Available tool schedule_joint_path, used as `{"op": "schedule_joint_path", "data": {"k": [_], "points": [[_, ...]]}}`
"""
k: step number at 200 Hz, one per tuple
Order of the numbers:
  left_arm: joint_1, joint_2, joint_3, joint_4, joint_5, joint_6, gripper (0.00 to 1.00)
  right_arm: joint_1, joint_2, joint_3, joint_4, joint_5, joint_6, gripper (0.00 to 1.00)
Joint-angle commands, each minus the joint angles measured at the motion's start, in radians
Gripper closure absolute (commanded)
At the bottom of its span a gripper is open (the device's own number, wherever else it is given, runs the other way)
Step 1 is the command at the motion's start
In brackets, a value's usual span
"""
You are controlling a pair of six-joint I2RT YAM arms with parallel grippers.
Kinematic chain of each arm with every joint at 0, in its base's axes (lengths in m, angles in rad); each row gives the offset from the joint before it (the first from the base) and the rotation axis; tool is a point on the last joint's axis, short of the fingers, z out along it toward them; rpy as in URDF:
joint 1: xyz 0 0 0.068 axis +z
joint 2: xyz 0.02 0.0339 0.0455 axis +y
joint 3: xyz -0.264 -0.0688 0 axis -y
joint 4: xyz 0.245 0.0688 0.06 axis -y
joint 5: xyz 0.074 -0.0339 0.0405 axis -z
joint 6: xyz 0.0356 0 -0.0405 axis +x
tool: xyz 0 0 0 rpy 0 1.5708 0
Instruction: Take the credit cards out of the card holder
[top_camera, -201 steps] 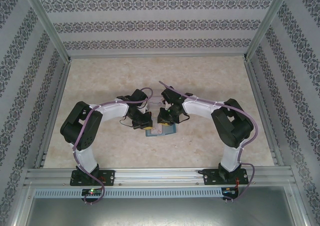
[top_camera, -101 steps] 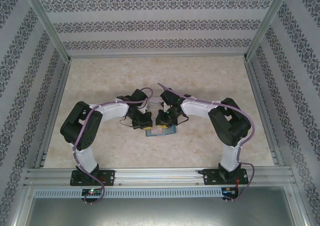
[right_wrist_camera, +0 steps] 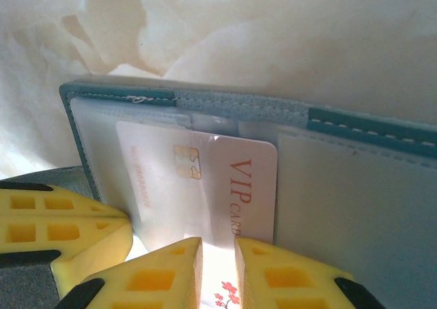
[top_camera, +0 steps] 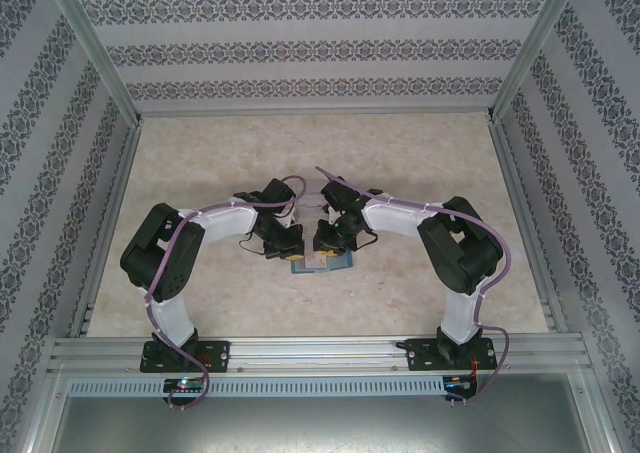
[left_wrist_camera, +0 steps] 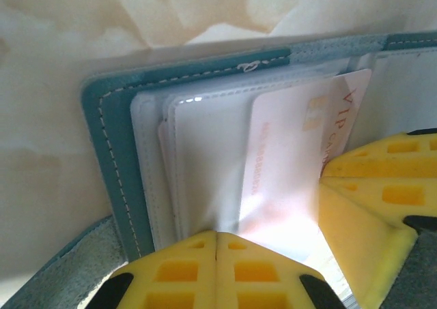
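Over card holder [right_wrist_camera: 355, 128], right pincer [right_wrist_camera: 217, 265] at pale card [right_wrist_camera: 205, 186] edged left.

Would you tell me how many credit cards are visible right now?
1: a pale VIP card, partly out of the card holder pocket, next to the right gripper. More may be hidden inside.

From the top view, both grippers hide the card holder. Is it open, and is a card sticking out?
Observer: It is open. A pale VIP card sticks partway out of the clear pockets, toward the fold of the card holder.
Operator: What about the right gripper?
Observer: The right gripper sits at that card's far edge, jaws narrowly apart. I can't confirm a pinch.
Operator: And the left?
Observer: The left gripper is shut, fingertips together toward the far edge of those pockets.
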Motion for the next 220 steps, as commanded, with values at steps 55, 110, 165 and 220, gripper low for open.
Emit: {"op": "schedule_joint_path", "data": {"k": [55, 110, 165, 220], "points": [[-0.01, 0.0, 0.017, -0.115, -0.074, 0.036, 0.99, -0.008, -0.08, -0.014, 0.004, -0.011, 0.009, 0.77], [-0.009, -0.043, 0.065, -0.116, -0.054, 0.022, 0.9, -0.03, -0.088, -0.033, 0.013, -0.025, 0.004, 0.76], [-0.009, -0.01, 0.079, -0.084, 0.0, 0.009, 0.89, -0.03, -0.046, -0.031, 0.032, -0.048, -0.001, 0.75], [-0.011, 0.041, 0.072, -0.092, -0.01, 0.034, 0.91, -0.034, -0.015, -0.036, 0.034, -0.04, -0.012, 0.75]]}}
